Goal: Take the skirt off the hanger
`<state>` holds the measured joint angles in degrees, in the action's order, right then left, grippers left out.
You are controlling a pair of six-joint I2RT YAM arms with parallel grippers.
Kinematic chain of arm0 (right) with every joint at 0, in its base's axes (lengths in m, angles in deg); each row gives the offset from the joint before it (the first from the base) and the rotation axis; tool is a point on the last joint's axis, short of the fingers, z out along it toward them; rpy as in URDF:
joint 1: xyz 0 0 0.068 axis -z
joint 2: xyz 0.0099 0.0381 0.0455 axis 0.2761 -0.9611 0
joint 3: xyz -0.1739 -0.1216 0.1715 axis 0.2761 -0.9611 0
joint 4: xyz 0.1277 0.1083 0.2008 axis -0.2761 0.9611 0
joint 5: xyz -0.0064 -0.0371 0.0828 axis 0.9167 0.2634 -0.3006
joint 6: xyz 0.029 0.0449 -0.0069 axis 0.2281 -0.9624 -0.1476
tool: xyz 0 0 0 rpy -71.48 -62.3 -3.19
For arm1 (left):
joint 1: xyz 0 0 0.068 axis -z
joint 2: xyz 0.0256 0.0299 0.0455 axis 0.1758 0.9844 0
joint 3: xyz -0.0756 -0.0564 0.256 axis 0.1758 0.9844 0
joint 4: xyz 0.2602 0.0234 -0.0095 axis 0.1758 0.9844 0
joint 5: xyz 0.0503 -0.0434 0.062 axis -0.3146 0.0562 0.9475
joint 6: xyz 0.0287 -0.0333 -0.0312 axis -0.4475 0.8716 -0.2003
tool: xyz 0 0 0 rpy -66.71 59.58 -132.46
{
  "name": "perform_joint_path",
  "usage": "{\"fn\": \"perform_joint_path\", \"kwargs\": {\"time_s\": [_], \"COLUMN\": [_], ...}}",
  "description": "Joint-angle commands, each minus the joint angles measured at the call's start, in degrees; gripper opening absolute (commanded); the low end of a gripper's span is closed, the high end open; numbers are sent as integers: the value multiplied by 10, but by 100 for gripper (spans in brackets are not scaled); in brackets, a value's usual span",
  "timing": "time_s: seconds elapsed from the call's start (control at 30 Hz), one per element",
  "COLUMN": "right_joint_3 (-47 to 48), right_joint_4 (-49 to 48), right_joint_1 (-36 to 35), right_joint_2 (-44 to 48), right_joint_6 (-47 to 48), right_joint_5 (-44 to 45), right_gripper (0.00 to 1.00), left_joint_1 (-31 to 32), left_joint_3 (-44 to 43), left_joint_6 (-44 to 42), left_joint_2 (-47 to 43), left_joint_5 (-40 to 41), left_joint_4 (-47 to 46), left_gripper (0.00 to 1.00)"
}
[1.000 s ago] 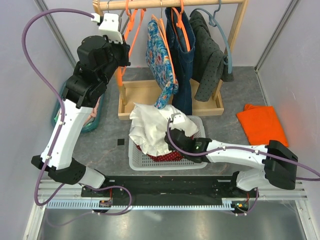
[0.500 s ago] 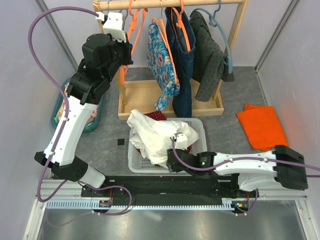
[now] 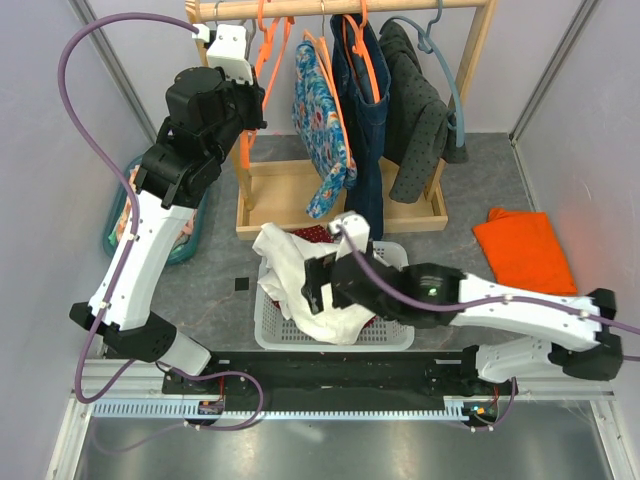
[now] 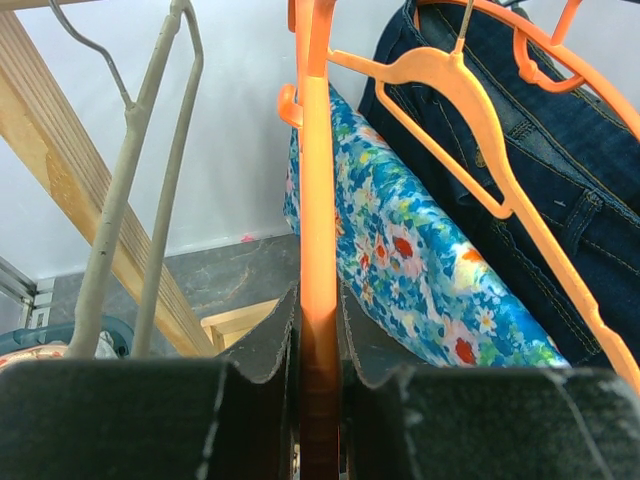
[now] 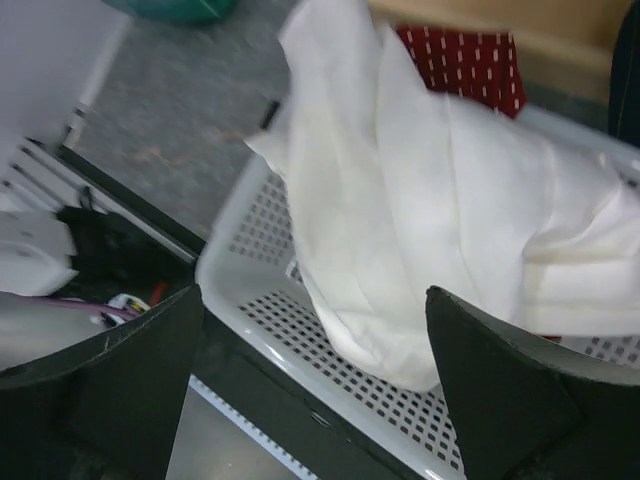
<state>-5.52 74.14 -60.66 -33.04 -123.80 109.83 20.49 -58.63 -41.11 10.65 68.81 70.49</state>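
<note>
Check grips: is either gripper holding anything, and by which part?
The left gripper is shut on the orange hanger, clamping one straight bar of it. The right gripper is open over the white garment in the basket, holding nothing.

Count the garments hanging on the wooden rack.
3: a blue floral garment on the left, a dark denim garment in the middle, a grey dotted garment on the right. Others may hide behind them.

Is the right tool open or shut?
Open. In the right wrist view the right tool has its fingers wide apart with nothing between them; the white cloth lies below, in the basket.
</note>
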Motion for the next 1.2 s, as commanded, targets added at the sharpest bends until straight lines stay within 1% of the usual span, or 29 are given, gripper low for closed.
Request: {"fn": "perform_joint_path", "kwargs": {"time_s": [0.0,0.07,0.1,0.17,0.2,0.23,0.3,0.43,0.53,0.57,0.63,0.67,0.73,0.77,0.8,0.83,0.87,0.93,1.03,1.17], "right_joint_3": [90,95,90,66,59,53,44,29,14,3,-23,-36,-80,-93,-105,-124,-133,-154,-175,-198], "right_joint_4": [37,32,23,-27,-43,-70,-86,-120,-131,-132,-143,-147,-167,-172,-178,-178,-178,-180,-187,-201], "right_joint_1": [14,24,49,77,101,111,135,151,152,153,152,152,145,138,119,109,93,82,59,48], "right_joint_2": [6,-27,-37,-65,-74,-93,-115,-151,-159,-159,-149,-140,-105,-91,-62,-48,-36,-5,16,7], "right_joint_6": [82,108,134,157,178,187,205,253,259,253,244,225,210,196,187,179,156,135,105,86], "right_joint_5": [-4,21,24,-3,-10,-11,-10,14,7,-18,-59,-92,-114,-115,-112,-107,-105,-109,-119,-137], "right_gripper": [98,98,98,98,98,98,98,98,98,94,79,60,47,37,33,27,24,21,21,19], "left_joint_1": [0,0,0,0,0,0,0,0,0,-1,0,-1,-1,-1,-2,-3,-7,-13,-34,-51], "left_joint_3": [-9,-8,-6,-1,1,3,6,10,5,4,1,0,-4,-7,-10,-16,-18,-34,-59,-82], "left_joint_6": [-19,-19,-19,-19,-19,-19,-19,-18,-19,-19,-33,-33,-34,-35,-35,-34,-33,-26,-7,-8], "left_joint_2": [-15,-16,-17,-19,-21,-24,-26,-28,-27,-23,-19,-16,-9,-2,2,6,16,26,53,80], "left_joint_5": [9,10,11,10,10,11,14,13,12,13,16,17,22,23,26,25,28,27,16,15], "left_joint_4": [-34,-34,-34,-34,-34,-33,-33,-36,-38,-38,-39,-40,-40,-40,-40,-40,-39,-35,-29,-27], "left_gripper": [2,2,2,2,2,2,2,2,2,2,2,2,2,2,2,2,2,2,2,2]}}
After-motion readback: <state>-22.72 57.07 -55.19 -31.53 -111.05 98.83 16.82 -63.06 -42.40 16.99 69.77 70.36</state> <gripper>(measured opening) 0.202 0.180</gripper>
